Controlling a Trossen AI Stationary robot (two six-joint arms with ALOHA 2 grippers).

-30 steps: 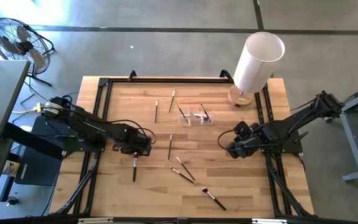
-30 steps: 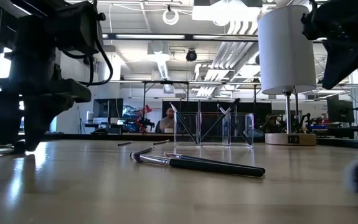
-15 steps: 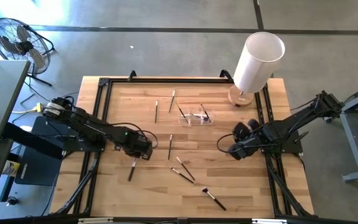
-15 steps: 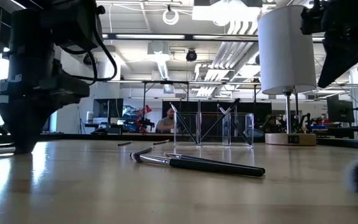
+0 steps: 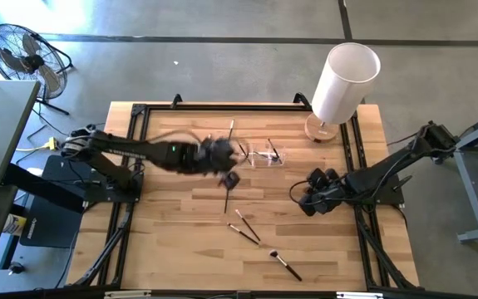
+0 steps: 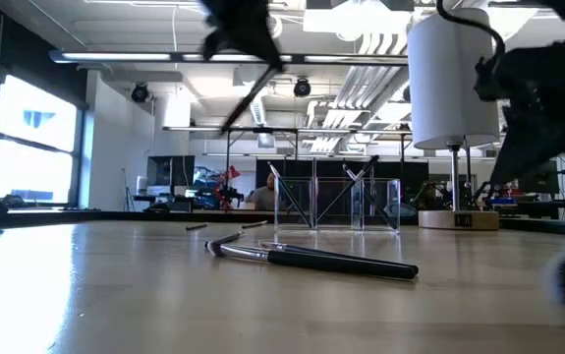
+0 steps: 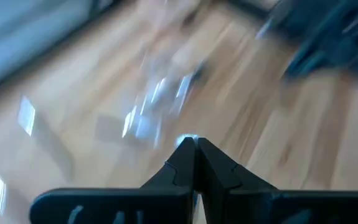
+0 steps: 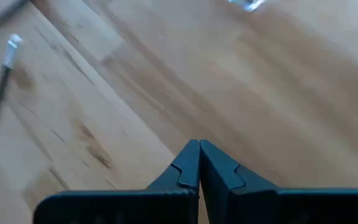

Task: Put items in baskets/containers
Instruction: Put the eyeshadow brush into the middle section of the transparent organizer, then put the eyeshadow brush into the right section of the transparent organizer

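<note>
My left gripper (image 5: 234, 158), blurred by motion, is high over the table's middle beside the clear tray (image 5: 260, 154), shut on a dark makeup brush (image 6: 248, 98). The tray holds a few brushes leaning on its walls (image 6: 336, 202). More brushes lie flat on the wood: one below the left gripper (image 5: 227, 198), two crossed (image 5: 245, 227), one near the front edge (image 5: 285, 265) and one behind the tray (image 5: 230, 131). My right gripper (image 5: 305, 204) is shut and empty, low over the table's right side. My left gripper pinches the brush between its two shut fingers; only a small pale bit (image 7: 188, 140) shows at the fingertips. The brush (image 6: 233, 118) is lifted clear and slants down below the gripper. Which part of the brush is held, blur hides.
A tall white cylinder (image 5: 345, 81) stands on a round base at the back right. A dark metal frame (image 5: 135, 124) runs along the table's sides. One brush (image 8: 1, 81) lies on the wood ahead of my right gripper. A fan (image 5: 22, 56) stands on the floor beyond the table.
My left gripper has taken hold of the brush lying near the table's left side, lifted it clear and swung fast up and toward the tray, rolling its wrist. The brush now hangs slanted in the air. My right gripper has sunk a little toward the table.
</note>
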